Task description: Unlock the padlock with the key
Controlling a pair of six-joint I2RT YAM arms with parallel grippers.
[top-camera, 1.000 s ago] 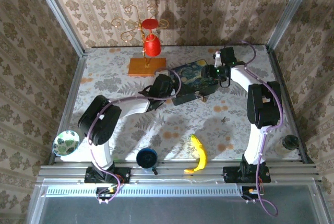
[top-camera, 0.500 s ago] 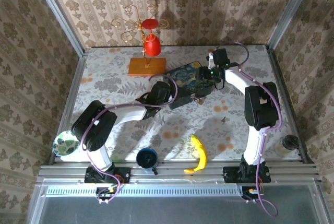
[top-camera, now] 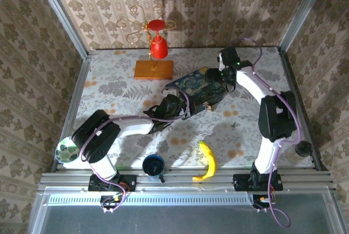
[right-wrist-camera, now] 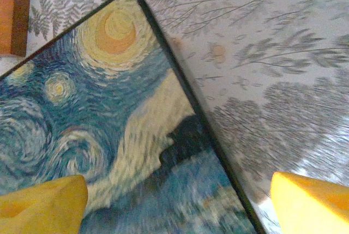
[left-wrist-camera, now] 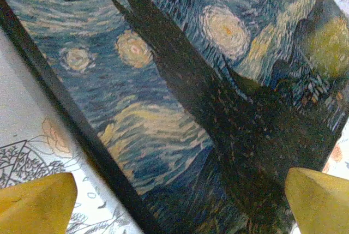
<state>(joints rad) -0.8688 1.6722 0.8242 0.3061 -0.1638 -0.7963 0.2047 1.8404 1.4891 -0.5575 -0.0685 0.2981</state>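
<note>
The blue painted-print box (top-camera: 195, 83) lies at mid-table. At its near edge hangs a tiny brass-coloured piece, the padlock (top-camera: 209, 105), too small to make out in detail. A tiny dark object (top-camera: 233, 125) that looks like the key lies on the table to the right of the box. My left gripper (top-camera: 181, 106) sits at the box's near-left side. In the left wrist view it (left-wrist-camera: 177, 207) is open, with the box lid (left-wrist-camera: 163, 81) below it. My right gripper (top-camera: 226, 77) hovers at the box's right end, open (right-wrist-camera: 177, 207) over a lid corner (right-wrist-camera: 109, 97).
A red cup hangs on a gold stand with a wooden base (top-camera: 153, 69) behind the box. A banana (top-camera: 207, 160) and a dark blue cup (top-camera: 153, 164) lie near the front edge. A patterned bowl (top-camera: 68, 149) sits front left and a small round object (top-camera: 302, 148) front right.
Both grippers have opened wider, the left one markedly. The left gripper has drawn back toward the near side. The box has turned and shifted a little.
</note>
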